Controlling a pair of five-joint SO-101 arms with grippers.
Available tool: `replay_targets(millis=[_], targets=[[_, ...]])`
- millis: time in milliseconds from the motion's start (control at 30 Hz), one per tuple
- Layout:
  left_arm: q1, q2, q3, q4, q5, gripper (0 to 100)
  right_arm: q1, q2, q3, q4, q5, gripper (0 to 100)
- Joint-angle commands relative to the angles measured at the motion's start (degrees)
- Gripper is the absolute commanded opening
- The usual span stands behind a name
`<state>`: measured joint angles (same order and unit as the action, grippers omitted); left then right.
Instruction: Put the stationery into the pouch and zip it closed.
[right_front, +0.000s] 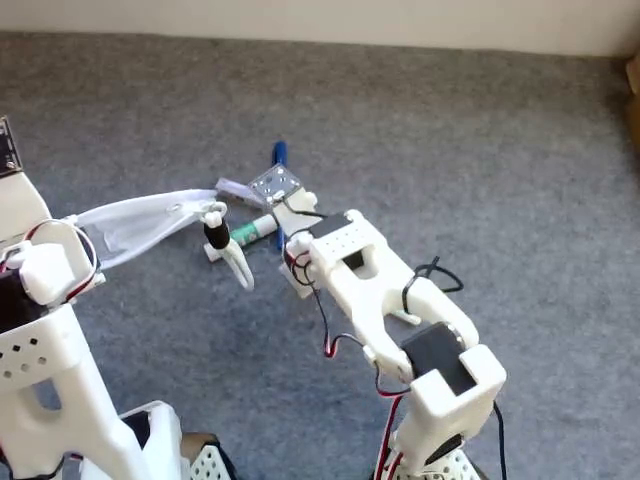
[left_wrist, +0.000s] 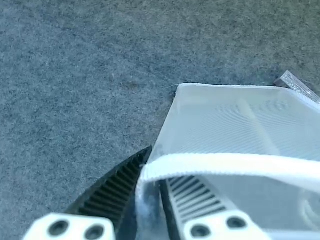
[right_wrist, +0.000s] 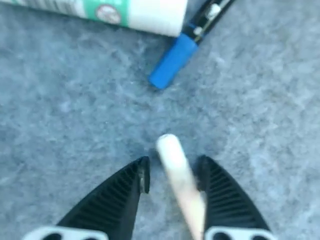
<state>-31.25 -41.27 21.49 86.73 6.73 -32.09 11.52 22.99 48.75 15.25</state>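
The white mesh pouch (right_front: 140, 225) (left_wrist: 235, 130) hangs a little above the carpet, and my left gripper (left_wrist: 150, 197) (right_front: 85, 250) is shut on its edge. My right gripper (right_wrist: 172, 180) stands open just over the carpet, with a white pen (right_wrist: 175, 167) lying between its fingers, against one of them. Just beyond it lie a glue stick (right_wrist: 100, 10) (right_front: 250, 232) with a green label and a blue pen (right_wrist: 172, 60) (right_front: 280, 155). The right arm (right_front: 350, 260) ends among these things, near the pouch's free end.
A small metal piece (right_front: 275, 185) (left_wrist: 295, 85) and a lilac item (right_front: 235, 190) lie beside the pouch's far end. A white and black item (right_front: 230, 255) lies near the glue stick. Grey carpet stretches open to the right and far side.
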Motion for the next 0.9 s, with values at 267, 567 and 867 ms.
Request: replay_targets(millis=[267,567,867], targets=[[-1.01,0.84,1.45,-0.62,0.62,0,0.22,3.74,-2.15,9.01,8.00,2.7],[-1.01,0.84,1.45,-0.53,0.62,0,0.13,3.56,-2.15,12.26,7.82,2.2],[-1.01,0.84,1.45,-0.62,0.53,0,-0.31,3.38,-1.71,14.73,7.56,2.2]])
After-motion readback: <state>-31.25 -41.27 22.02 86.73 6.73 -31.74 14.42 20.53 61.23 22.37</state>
